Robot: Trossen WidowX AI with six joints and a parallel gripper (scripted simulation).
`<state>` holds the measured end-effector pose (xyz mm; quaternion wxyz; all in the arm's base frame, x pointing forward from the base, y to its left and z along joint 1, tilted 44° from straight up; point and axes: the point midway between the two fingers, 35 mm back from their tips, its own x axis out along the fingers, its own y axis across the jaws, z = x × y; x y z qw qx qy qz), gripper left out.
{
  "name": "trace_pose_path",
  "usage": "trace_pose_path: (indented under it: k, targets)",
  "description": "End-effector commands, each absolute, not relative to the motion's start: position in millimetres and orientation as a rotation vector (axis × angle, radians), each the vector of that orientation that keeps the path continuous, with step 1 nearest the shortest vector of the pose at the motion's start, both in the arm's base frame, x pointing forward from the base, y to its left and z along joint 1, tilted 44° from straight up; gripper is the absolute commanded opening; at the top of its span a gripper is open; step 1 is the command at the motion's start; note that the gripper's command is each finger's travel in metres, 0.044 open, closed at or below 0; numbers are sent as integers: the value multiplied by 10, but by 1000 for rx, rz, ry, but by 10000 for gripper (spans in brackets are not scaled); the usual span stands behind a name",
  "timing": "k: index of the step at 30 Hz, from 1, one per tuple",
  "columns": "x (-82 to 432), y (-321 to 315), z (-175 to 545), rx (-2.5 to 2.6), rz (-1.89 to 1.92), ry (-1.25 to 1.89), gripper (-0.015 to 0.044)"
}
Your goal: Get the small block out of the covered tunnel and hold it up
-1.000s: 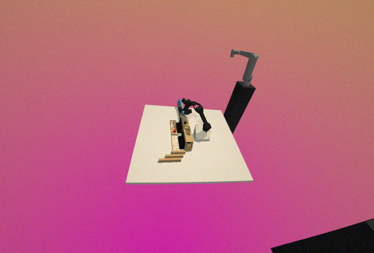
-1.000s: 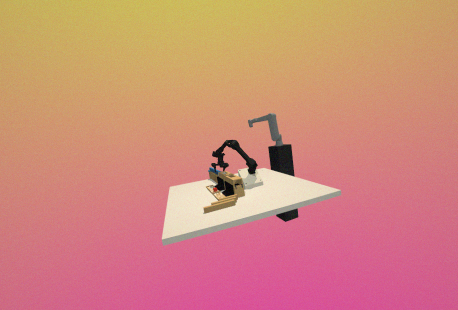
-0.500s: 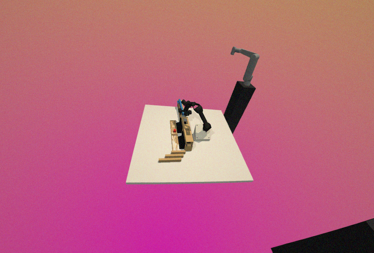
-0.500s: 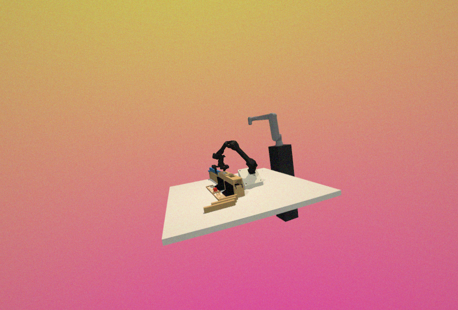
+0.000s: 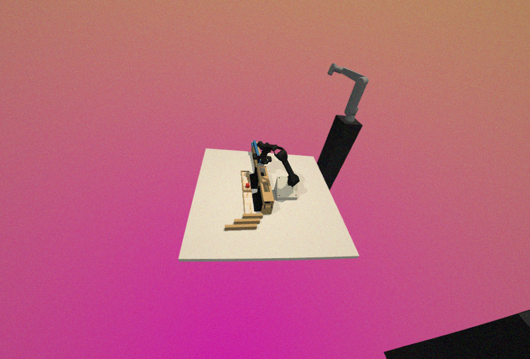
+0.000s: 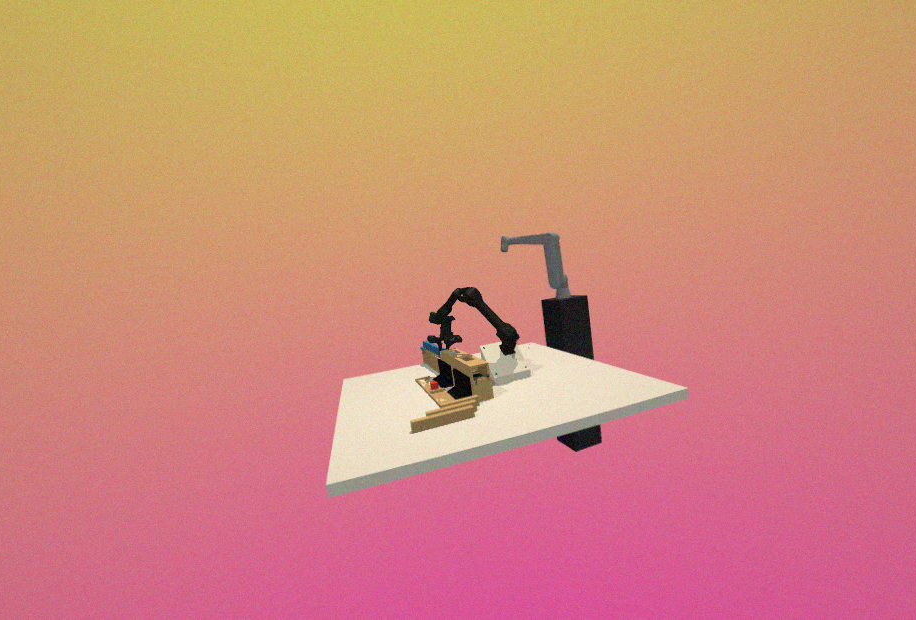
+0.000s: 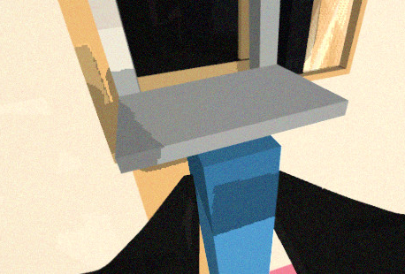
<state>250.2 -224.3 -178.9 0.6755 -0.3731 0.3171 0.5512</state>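
At the tunnel's far end from the loose rods, the tool (image 5: 258,161) (image 6: 443,346) (image 7: 224,178) is part-closed, its fingers gripping the long blue rectangular handle (image 5: 255,146) (image 6: 430,346) (image 7: 244,243). The handle's long axis runs lengthwise with the tan box-like tunnel (image 5: 268,196) (image 6: 479,361) (image 7: 78,26), its inner end towards the grey cage plate (image 7: 231,110). A skewed pull could jam the cage; a shallow grip could slip. Beyond, the small red block (image 5: 247,185) (image 6: 433,384), probably the target, sits outside the tunnel in the shallow tan side tray (image 5: 241,179) (image 6: 421,387) (image 7: 356,40). It looks cubic; no long axis is discernible. Needless cage-pulling could delay its pickup.
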Motion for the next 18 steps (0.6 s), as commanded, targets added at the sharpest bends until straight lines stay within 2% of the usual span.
trace_pose_path:
  k: [1,11,18]
  targets:
    - [2513,-2251,-1797,-835,1234,711,0]
    - [2523,-2449,-2007,-832,1234,711,0]
    - [2509,-2381,-1906,-833,1248,708,184]
